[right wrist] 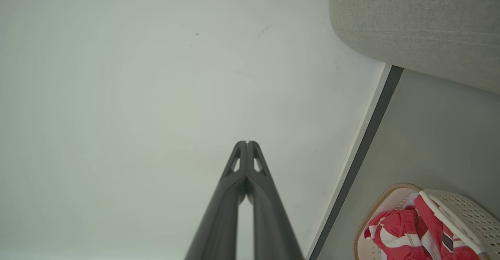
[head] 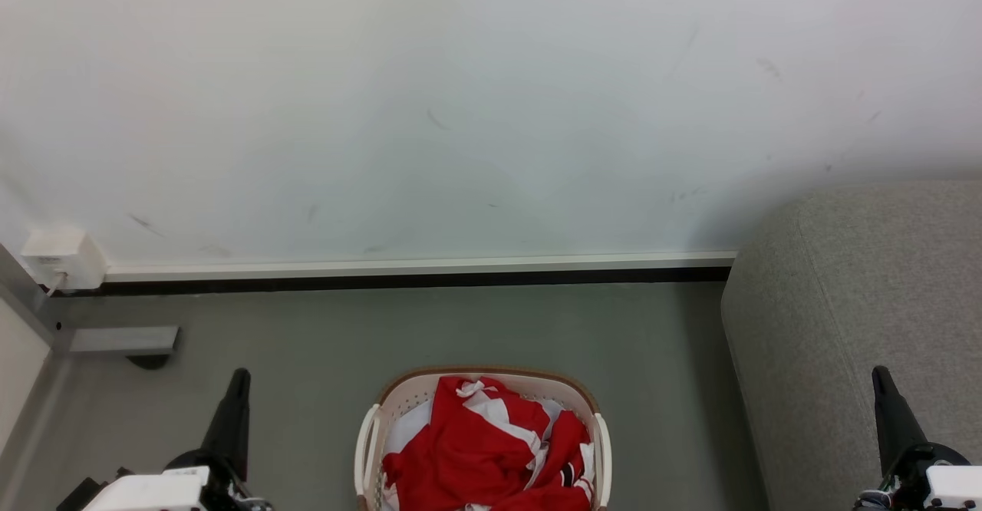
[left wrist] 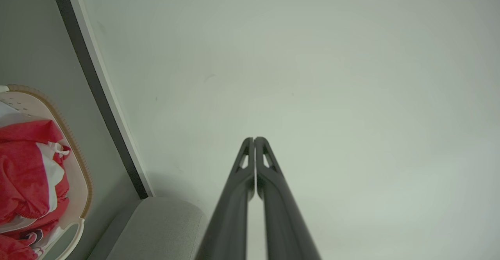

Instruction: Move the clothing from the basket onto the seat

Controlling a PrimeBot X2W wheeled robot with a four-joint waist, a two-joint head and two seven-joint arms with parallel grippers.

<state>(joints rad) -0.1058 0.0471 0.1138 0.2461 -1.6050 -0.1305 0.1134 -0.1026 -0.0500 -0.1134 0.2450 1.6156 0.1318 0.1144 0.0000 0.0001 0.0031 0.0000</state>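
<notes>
Crumpled bright red jersey clothing (head: 476, 450), white stripes, thin black trim, heaped in oval perforated cream plastic basket (head: 491, 375), brown woven-look rim, on smooth grey floor (head: 307, 342). Rounded grey fabric seat (head: 867, 304) right. Both left jaws and right jaws clenched, flanking basket.

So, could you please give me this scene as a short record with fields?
clothing: red and white, heaped in the basket
basket: on the floor, apart from the seat
seat: grey, on the robot's right
left tool: shut, holding nothing
right tool: shut, holding nothing
progress: clothing not yet moved
</notes>
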